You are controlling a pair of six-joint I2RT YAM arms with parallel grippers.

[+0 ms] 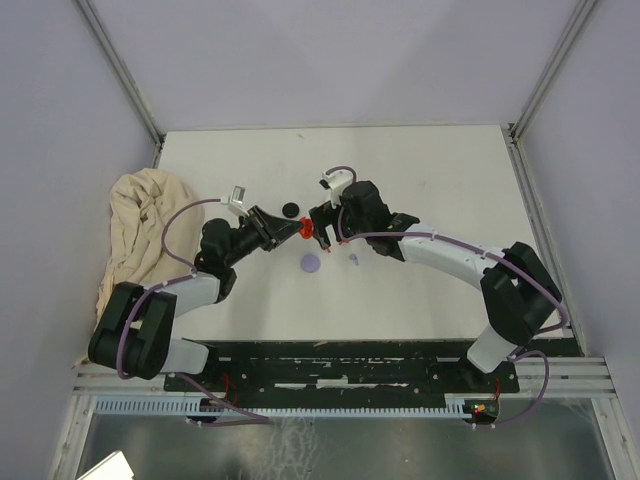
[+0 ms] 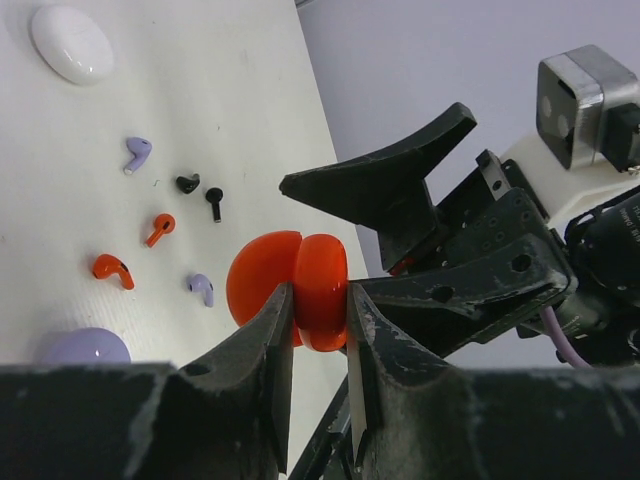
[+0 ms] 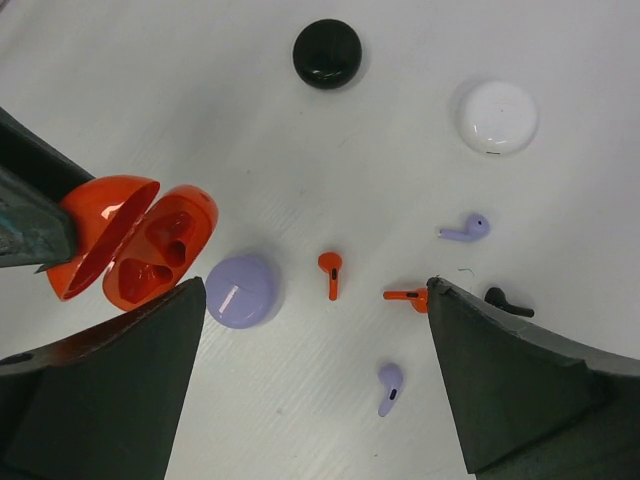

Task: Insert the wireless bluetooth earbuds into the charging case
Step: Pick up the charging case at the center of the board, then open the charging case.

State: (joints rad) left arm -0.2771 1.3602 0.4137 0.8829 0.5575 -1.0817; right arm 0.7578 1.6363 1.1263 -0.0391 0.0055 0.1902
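The left fingers (image 2: 262,350) pinched shut on the open red case (image 3: 140,245), held above the counter (image 3: 200,120). The right fingers (image 3: 110,380) gaped wide, empty, over the red buds (image 3: 331,270) lying near-right of it; the pick likely wanted a square pinch on one stem

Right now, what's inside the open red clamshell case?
Two moulded wells, both empty, in the open red plastic case. The left hand hides part of its lid.
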